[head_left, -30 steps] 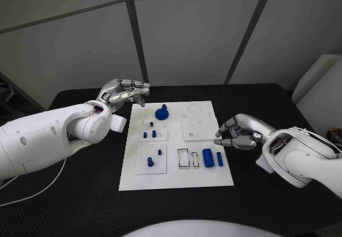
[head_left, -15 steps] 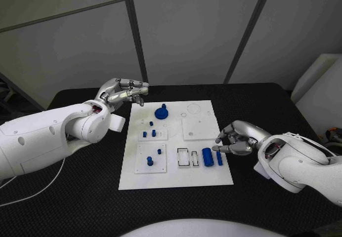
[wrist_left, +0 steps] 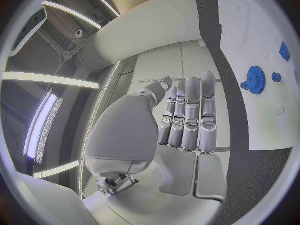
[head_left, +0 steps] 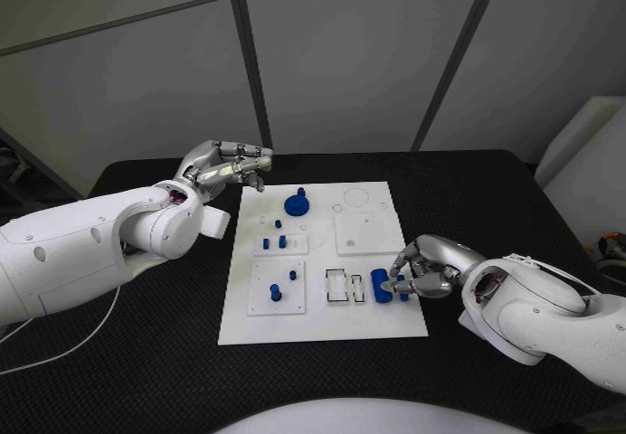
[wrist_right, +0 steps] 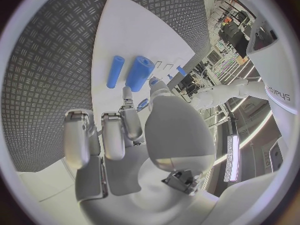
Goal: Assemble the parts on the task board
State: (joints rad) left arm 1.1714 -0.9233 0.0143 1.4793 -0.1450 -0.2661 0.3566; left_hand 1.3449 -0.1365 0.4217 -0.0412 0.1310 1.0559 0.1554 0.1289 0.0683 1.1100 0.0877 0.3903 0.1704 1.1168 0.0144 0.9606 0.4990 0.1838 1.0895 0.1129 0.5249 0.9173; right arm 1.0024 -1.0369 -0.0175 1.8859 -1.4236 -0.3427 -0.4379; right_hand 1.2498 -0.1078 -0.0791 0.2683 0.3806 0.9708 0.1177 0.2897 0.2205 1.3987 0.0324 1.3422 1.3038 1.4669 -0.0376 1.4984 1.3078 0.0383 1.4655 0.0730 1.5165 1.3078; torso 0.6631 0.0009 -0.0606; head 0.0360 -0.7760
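The white task board (head_left: pixel 372 321) lies mid-table. On it a blue gear (head_left: pixel 298 207) sits at the far end, two small blue pegs (head_left: pixel 273 243) stand left of centre, and another peg (head_left: pixel 275 293) stands nearer me. A thick blue cylinder (head_left: pixel 380 286) and a thin one (head_left: pixel 402 291) lie near the right edge. My right hand (head_left: pixel 422 269) hovers over those two, fingers curled with their tips just above them, holding nothing. The right wrist view shows the thick cylinder (wrist_right: pixel 139 73) and the thin cylinder (wrist_right: pixel 115 71) beyond the right hand (wrist_right: pixel 119 135). My left hand (head_left: pixel 224 165) stays off the board's far left corner, empty; the left wrist view shows it (wrist_left: pixel 187 120) with fingers straight and the gear (wrist_left: pixel 255 79) beyond.
Two empty rectangular slots (head_left: pixel 346 287) lie just left of the thick cylinder. A raised white square plate (head_left: pixel 363 233) sits on the board's right half. Black table (head_left: pixel 156 344) surrounds the board on all sides.
My right hand has moved toward me and left, from beside the square plate down onto the board's near right area over the two cylinders. The left hand has not moved.
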